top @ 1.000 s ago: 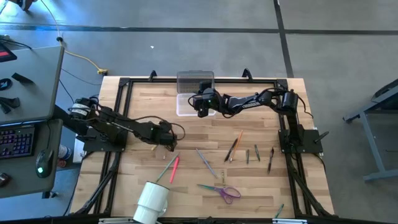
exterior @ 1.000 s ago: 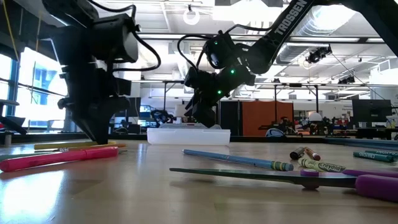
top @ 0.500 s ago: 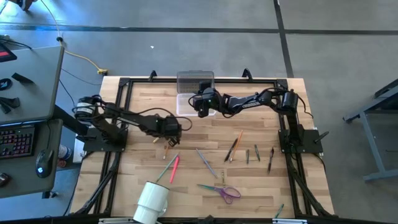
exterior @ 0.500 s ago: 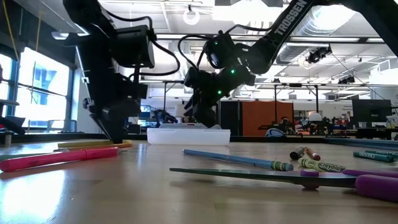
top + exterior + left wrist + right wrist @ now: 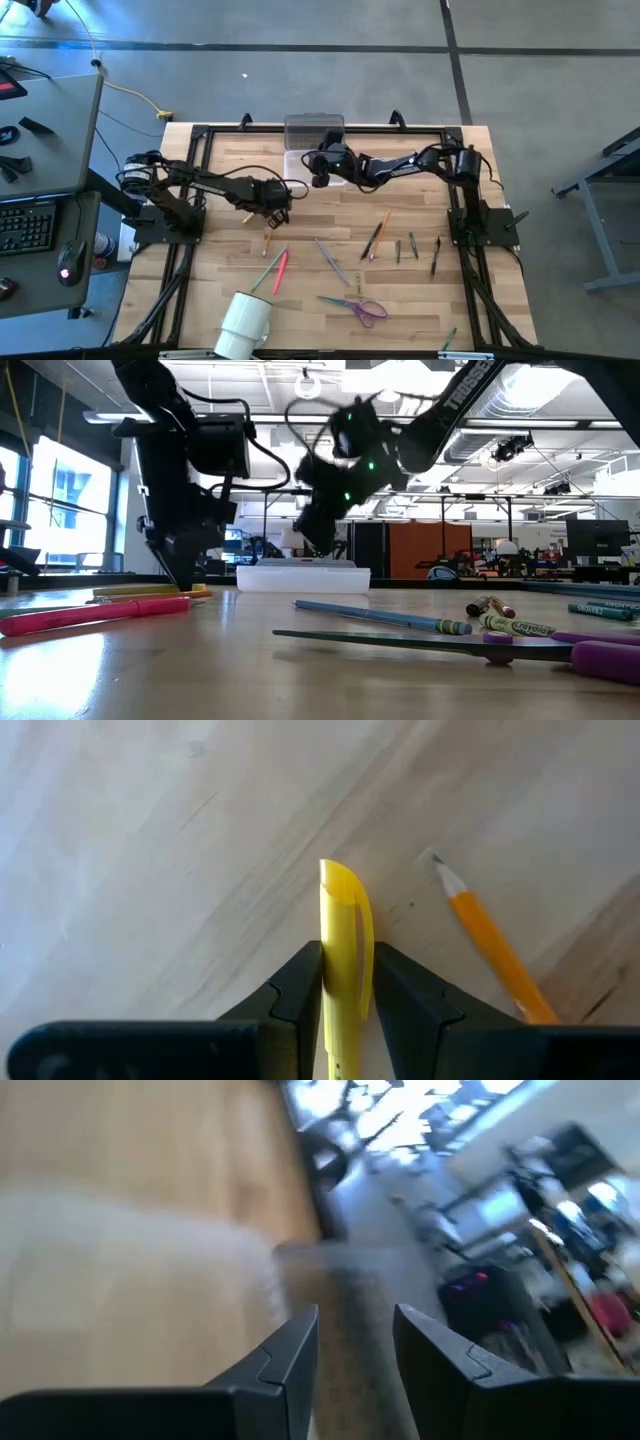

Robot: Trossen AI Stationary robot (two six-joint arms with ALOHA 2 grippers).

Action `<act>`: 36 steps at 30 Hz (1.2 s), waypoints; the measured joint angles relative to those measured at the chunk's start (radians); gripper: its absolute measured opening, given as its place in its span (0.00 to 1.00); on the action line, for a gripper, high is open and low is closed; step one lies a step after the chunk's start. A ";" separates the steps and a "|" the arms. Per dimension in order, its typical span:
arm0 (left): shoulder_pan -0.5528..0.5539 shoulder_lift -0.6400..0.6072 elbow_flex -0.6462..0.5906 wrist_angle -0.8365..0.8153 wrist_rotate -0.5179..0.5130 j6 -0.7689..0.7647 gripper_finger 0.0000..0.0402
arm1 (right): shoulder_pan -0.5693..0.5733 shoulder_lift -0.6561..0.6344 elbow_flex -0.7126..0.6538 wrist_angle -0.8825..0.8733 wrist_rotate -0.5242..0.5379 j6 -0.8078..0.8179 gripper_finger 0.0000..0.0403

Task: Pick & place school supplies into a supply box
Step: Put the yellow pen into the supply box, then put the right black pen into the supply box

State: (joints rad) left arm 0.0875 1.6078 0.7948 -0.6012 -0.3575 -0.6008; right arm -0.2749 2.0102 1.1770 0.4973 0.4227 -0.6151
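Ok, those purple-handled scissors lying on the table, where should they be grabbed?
Take the purple-handled scissors on the blades just ahead of the handle loops, coming straight down with fingers across them: they lie flat on the wooden table, and that neck is narrowest. The left hand holds a yellow pen, so the open right hand seems freer.

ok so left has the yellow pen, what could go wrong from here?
1. The left tool pinches the yellow pen near one end, so it may pivot or slip in transit.
2. The right tool hovers over the supply box, so the arms may collide at the drop.
3. An orange pencil lies close by; a dropped pen could knock it.
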 joint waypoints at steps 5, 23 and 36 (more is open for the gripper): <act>-0.002 0.000 0.060 -0.075 0.011 0.055 0.31 | 0.062 -0.076 0.000 0.012 0.259 -0.036 0.29; 0.121 -0.001 0.446 0.055 -0.053 0.677 0.31 | 0.228 -0.404 0.000 -0.434 0.888 0.204 0.29; 0.305 0.172 0.452 0.017 0.191 0.702 0.31 | 0.262 -0.475 0.000 -0.851 0.569 0.626 0.29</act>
State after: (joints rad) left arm 0.3927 1.7801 1.2472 -0.5846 -0.1661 0.1009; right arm -0.0129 1.5349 1.1770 -0.3541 0.9919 0.0105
